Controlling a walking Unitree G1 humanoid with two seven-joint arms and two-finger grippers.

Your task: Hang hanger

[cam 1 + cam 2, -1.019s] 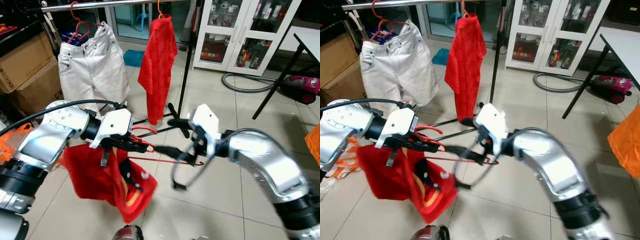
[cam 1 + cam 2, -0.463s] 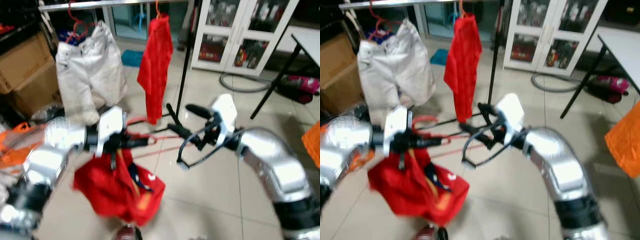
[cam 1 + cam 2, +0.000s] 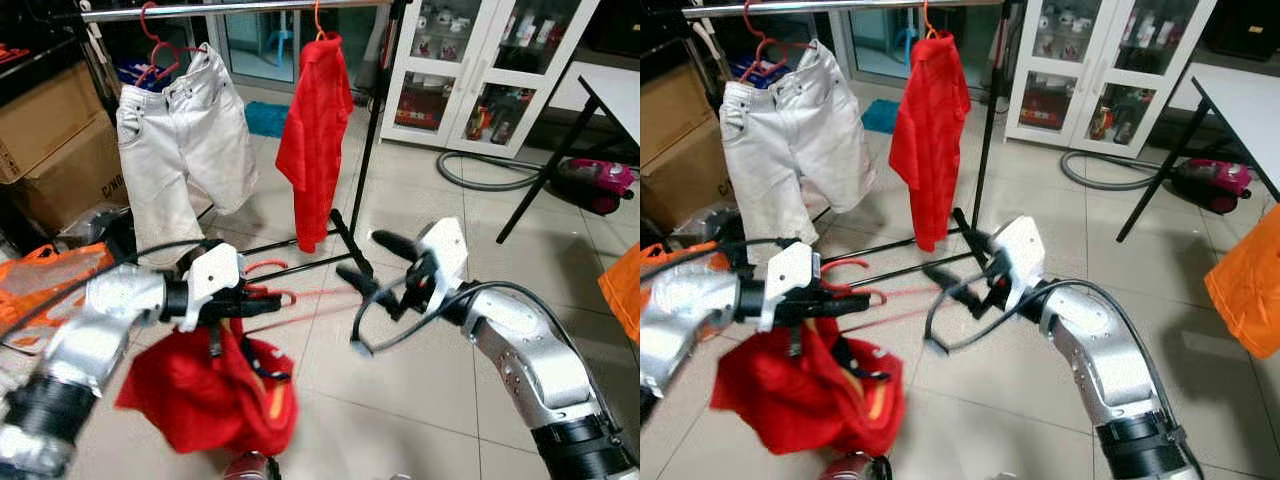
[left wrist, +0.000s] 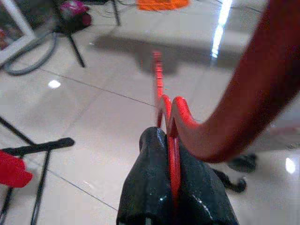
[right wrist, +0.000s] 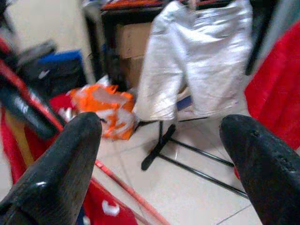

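Left tool [image 3: 262, 303] clamps the thin red hanger [image 3: 300, 296], a red cloth [image 3: 210, 395] drooping at six o'clock. Left wrist: glossy plastic hook [image 4: 243, 101] curves between pinched black fingers [image 4: 145, 187]. Right wrist: right tool [image 5: 164, 154] spread wide, hanger at nine o'clock.

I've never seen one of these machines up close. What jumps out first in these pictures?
Probably the red garment dangling low on the left, draped on a red hanger that the left end effector is clamped shut on. To its right, the right end effector reaches forward with fingers spread open, holding nothing. Behind them, a clothes rail carries white shorts and a red shirt.
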